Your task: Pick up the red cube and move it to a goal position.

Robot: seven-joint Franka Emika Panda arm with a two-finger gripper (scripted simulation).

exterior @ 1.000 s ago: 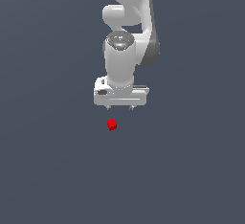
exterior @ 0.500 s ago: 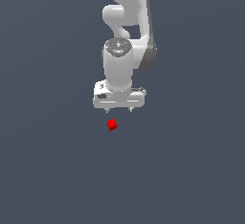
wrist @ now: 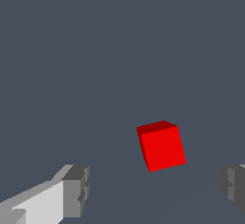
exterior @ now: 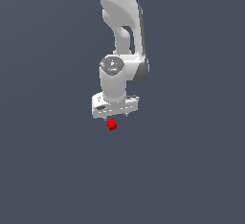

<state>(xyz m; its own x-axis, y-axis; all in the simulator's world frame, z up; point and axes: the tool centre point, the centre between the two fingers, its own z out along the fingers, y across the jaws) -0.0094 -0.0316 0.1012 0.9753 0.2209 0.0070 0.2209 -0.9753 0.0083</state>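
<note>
While hanging over the plain floor, arm: white, jointed, coming down from the top of the exterior view to a wide wrist block

Floor: flat grey-blue, bare and even on the exterior view's left

Left-hand finger pad: grey and ribbed, fixed to a pale finger body, seen in the wrist view well apart from the cube

Gripper: spread wide, nothing between the fingers; wrist view shows one pad at each side with a broad gap; only short tips peek below the white block in the exterior view

Red cube: tiny, bright, plain-faced, lying on the floor just below the gripper in the exterior view, much narrower than the white block above it

Red cube in the wrist view: turned slightly askew to the fingers, lighter front face and darker top face showing, nearer the right-hand pad than the other, touching neither

Contact: none seen between cube and fingers; whether the tips reach down to the cube's level, cannot tell

Right-hand finger pad: grey, cut off by the frame edge

Right of the exterior view: same grey-blue floor
</note>
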